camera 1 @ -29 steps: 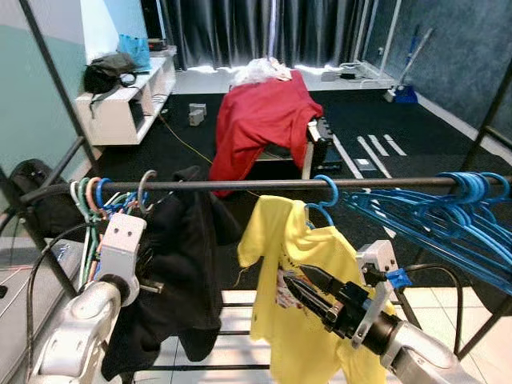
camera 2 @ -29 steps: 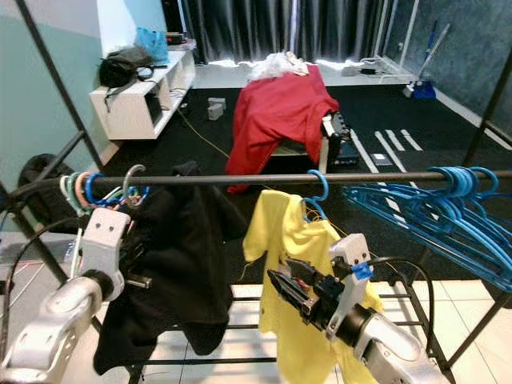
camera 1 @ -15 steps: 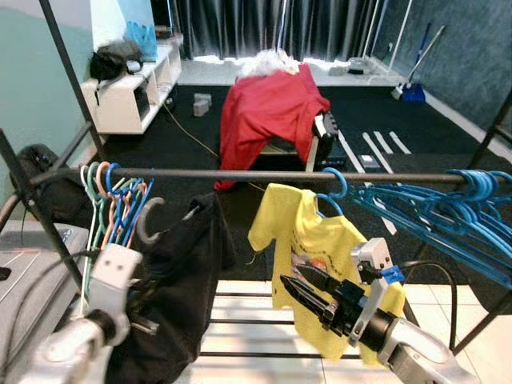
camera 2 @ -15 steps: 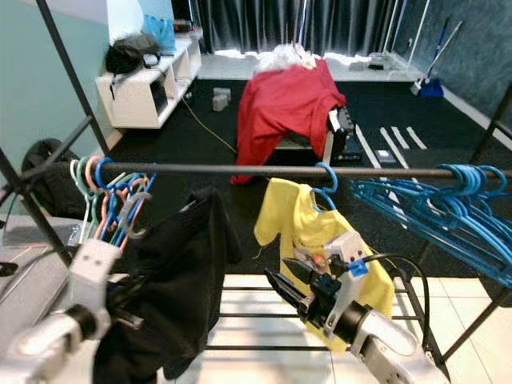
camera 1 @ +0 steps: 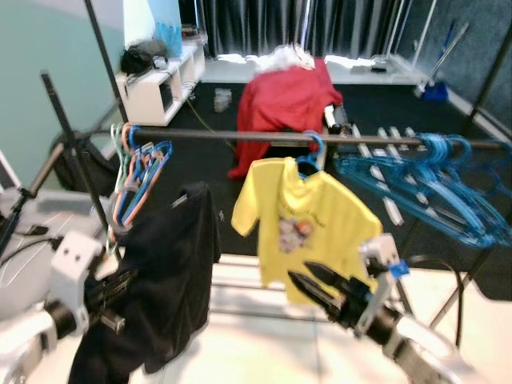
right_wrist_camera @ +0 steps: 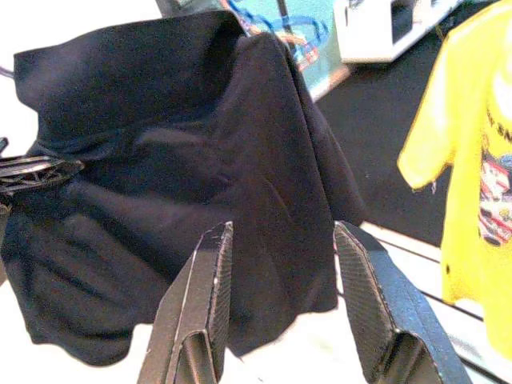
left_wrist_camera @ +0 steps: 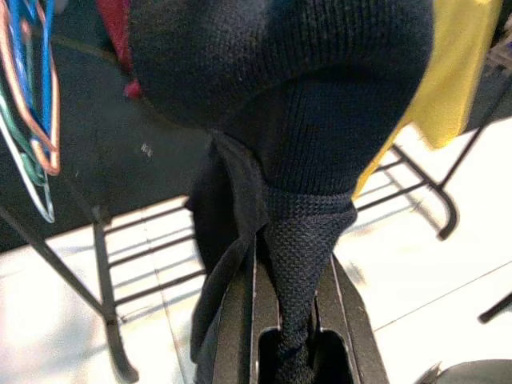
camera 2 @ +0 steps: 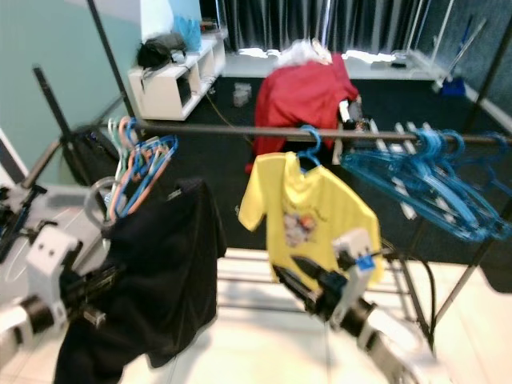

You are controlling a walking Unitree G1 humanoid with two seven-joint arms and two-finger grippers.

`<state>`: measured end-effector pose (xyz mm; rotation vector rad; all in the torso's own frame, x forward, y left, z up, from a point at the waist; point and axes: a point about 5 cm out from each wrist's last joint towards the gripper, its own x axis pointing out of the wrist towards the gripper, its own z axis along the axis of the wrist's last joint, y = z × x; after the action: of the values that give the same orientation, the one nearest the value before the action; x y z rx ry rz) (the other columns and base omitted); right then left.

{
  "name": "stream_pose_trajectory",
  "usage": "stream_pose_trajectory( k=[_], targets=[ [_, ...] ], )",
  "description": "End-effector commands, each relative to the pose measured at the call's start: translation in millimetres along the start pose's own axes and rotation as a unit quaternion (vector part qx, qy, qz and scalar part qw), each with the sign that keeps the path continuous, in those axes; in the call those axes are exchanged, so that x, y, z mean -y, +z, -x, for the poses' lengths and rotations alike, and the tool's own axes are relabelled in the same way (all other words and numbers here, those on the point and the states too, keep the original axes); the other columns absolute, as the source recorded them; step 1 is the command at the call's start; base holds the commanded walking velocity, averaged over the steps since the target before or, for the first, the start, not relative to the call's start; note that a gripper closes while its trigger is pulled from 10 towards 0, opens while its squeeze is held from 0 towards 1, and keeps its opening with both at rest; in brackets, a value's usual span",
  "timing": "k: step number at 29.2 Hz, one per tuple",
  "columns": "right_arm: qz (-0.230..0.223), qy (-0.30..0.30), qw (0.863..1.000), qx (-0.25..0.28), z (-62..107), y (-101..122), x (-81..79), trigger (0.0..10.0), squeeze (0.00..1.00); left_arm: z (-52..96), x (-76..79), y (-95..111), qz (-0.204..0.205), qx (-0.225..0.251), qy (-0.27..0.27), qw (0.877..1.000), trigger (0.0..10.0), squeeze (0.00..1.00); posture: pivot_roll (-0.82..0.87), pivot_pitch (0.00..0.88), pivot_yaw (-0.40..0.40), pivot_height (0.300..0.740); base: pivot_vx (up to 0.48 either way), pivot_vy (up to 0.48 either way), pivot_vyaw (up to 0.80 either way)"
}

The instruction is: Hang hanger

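Lower left of the eye views: left gripper [camera 1: 118,282], pressed together on a fold of the black garment [camera 1: 164,280]. In its wrist view, the same knit cloth pinched between the two fingers [left_wrist_camera: 240,320].

Just above it: grey hook of the hanger [camera 2: 98,198], carrying that garment. Hangs below the rail [camera 1: 240,138] and apart from it, not yet hooked on.

Upper left: white shelf [camera 1: 160,84] with a dark bag on top. On the left part of the rail: bunch of coloured hangers [camera 1: 136,172], close beside the garment.

Centre: yellow shirt [camera 1: 308,224] on a blue hanger [camera 1: 308,152], hooked on the rail. Behind it, on the dark floor: red cloth [camera 1: 284,100] draped over something.

Lower centre-right: right gripper [camera 1: 320,284], pointing toward the garment. Fingers [right_wrist_camera: 204,304] apart in the wrist view, gripping nothing, with the garment beyond them.

Right part of the rail: many blue hangers [camera 1: 416,172], bare and crowded together. Somewhat blurred in both eye views.
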<state>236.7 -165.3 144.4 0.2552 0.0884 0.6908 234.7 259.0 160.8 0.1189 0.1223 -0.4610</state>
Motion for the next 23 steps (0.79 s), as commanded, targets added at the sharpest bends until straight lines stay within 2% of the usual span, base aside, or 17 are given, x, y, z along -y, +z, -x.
stream_pose_trajectory(
  k=[1,3,5,6,8,11,12,13,14,15,16,18,19,20,21,22,23],
  targets=[
    [-0.003,-0.004,1.0,0.01,0.3,3,1.8,10.0,0.0,1.4,-1.0,17,-0.015,0.03,-0.008,0.999,10.0,0.0,-0.08,0.0,-0.012,0.74,-0.48,0.0,0.0],
    [-0.015,-0.01,0.999,0.031,0.6,8,5.0,10.0,0.0,0.5,0.6,24,-0.003,0.049,-0.031,0.998,10.0,0.0,-0.08,0.0,-0.01,0.74,-0.48,0.0,0.0],
    [-0.021,-0.029,0.996,0.086,3.4,28,18.3,10.0,0.0,-4.8,8.4,42,0.023,0.09,-0.122,0.988,10.0,0.0,-0.08,0.0,-0.009,0.74,0.0,0.0,0.0],
    [-0.021,-0.029,0.996,0.086,3.4,28,18.3,10.0,0.0,-4.8,8.4,42,0.023,0.09,-0.122,0.988,10.0,0.0,-0.08,0.0,-0.009,0.74,0.0,0.0,0.0],
    [-0.007,-0.043,0.99,0.131,9.1,47,29.0,10.0,0.0,-8.1,7.2,53,0.024,0.113,-0.162,0.98,10.0,0.0,-0.08,0.0,-0.006,0.74,0.0,0.0,0.0],
    [-0.007,-0.043,0.99,0.131,9.1,47,29.0,10.0,0.0,-8.1,7.2,53,0.024,0.113,-0.162,0.98,10.0,0.0,-0.08,0.0,-0.006,0.74,0.0,0.0,0.0],
    [0.004,-0.045,0.986,0.163,14.4,61,33.9,10.0,0.0,-8.4,3.6,61,0.02,0.124,-0.173,0.977,10.0,0.0,-0.08,0.0,-0.002,0.74,0.0,0.0,0.0],
    [0.004,-0.045,0.986,0.163,14.4,61,33.9,10.0,0.0,-8.4,3.6,61,0.02,0.124,-0.173,0.977,10.0,0.0,-0.08,0.0,-0.002,0.74,0.0,0.0,0.0],
    [0.011,-0.043,0.979,0.2,20.8,74,38.0,10.0,0.0,-7.3,1.5,69,0.015,0.137,-0.187,0.973,10.0,0.0,-0.08,0.0,0.001,0.74,0.0,0.0,0.0],
    [0.011,-0.043,0.979,0.2,20.8,74,38.0,10.0,0.0,-7.3,1.5,69,0.015,0.137,-0.187,0.973,10.0,0.0,-0.08,0.0,0.001,0.74,0.0,0.0,0.0],
    [0.014,-0.03,0.971,0.235,28.0,87,39.6,10.0,0.0,-4.5,0.4,78,0.012,0.153,-0.209,0.966,10.0,0.0,-0.08,0.0,0.003,0.74,0.0,0.0,0.0],
    [0.014,-0.03,0.971,0.235,28.0,87,39.6,10.0,0.0,-4.5,0.4,78,0.012,0.153,-0.209,0.966,10.0,0.0,-0.08,0.0,0.003,0.74,0.0,0.0,0.0],
    [0.018,-0.011,0.966,0.258,33.3,95,38.4,10.0,0.0,-1.1,1.2,87,0.007,0.163,-0.234,0.959,10.0,0.0,-0.08,0.0,0.006,0.74,0.0,0.0,0.0],
    [0.018,-0.011,0.966,0.258,33.3,95,38.4,10.0,0.0,-1.1,1.2,87,0.007,0.163,-0.234,0.959,10.0,0.0,-0.08,0.0,0.006,0.74,0.0,0.0,0.0],
    [0.023,0.086,0.958,0.271,40.9,106,22.8,10.0,0.0,5.1,5.5,97,-0.006,0.166,-0.28,0.946,10.0,0.0,-0.08,0.0,0.013,0.74,0.0,0.0,0.0],
    [0.023,0.086,0.958,0.271,40.9,106,22.8,10.0,0.0,5.1,5.5,97,-0.006,0.166,-0.28,0.946,10.0,0.0,-0.08,0.0,0.013,0.74,0.0,0.0,0.0],
    [0.021,0.135,0.953,0.271,43.8,111,14.4,10.0,0.76,5.2,6.4,98,-0.016,0.158,-0.289,0.944,10.0,0.0,-0.07,0.0,0.012,0.74,0.0,0.0,0.0]
  ],
)
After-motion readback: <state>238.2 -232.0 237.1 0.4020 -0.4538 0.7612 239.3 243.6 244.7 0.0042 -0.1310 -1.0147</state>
